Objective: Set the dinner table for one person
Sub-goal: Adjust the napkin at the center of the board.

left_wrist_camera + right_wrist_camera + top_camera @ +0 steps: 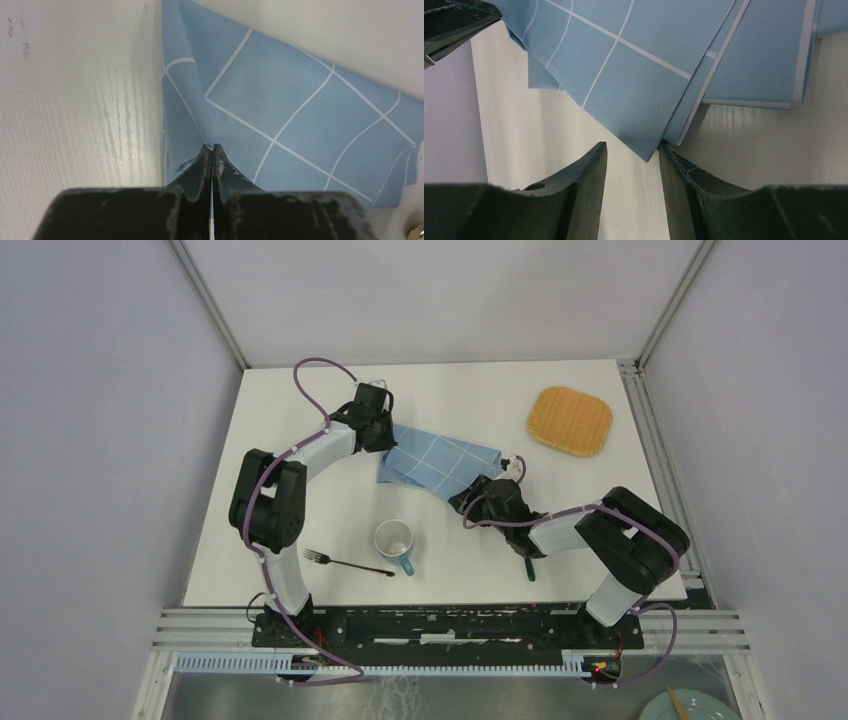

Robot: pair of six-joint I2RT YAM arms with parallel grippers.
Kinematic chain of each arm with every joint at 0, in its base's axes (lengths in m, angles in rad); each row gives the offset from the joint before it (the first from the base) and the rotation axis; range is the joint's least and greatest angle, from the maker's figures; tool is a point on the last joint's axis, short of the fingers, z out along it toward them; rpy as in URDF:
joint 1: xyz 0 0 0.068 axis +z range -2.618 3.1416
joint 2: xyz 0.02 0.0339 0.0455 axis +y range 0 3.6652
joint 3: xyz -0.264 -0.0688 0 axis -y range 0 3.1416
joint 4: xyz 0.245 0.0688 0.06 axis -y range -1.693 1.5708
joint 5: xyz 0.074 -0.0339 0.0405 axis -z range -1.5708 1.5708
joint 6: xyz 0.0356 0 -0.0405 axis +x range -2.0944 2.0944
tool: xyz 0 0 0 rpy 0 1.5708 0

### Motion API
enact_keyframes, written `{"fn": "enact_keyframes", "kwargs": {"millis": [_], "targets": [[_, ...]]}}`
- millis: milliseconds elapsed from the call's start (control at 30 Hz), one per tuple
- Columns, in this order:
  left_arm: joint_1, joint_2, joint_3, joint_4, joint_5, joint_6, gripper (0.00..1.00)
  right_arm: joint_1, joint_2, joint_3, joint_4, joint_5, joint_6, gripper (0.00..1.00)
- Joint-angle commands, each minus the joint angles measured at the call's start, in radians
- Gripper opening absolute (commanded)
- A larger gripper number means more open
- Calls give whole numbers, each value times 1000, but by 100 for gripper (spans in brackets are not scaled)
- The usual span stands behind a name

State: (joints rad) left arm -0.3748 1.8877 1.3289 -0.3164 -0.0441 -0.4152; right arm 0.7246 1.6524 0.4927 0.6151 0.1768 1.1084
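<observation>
Pinching blue checked cloth (280, 100) at raised fold, left gripper (211, 150) has jaws pressed tight on fabric. Right gripper (631, 150) has jaws partly apart, cloth corner pointing into gap, not clamped. Dinner table (300, 440) spreads beyond arm bases, cloth at its middle. Mug (394, 542) and fork (345, 562) near front edge; woven mat (569, 420) at far right, well apart
</observation>
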Motion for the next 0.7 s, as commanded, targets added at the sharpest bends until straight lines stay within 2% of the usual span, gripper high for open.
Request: {"fn": "enact_keyframes", "kwargs": {"millis": [0,300,400,433,533,667], "targets": [[3,-3,40,-11,10,23,2,-3,73,0,-78,3,-10,50],[3,-4,47,-17,6,26,2,-4,113,19,-58,-12,-3,50],[4,0,45,-17,8,25,2,-4,113,25,-71,-11,-7,45],[2,1,44,-17,9,25,2,-4,112,26,-71,-11,-9,43],[4,2,43,-16,8,25,2,-3,109,27,-75,-13,-15,26],[3,4,44,-16,7,23,2,-3,101,27,-83,-17,-27,15]]}}
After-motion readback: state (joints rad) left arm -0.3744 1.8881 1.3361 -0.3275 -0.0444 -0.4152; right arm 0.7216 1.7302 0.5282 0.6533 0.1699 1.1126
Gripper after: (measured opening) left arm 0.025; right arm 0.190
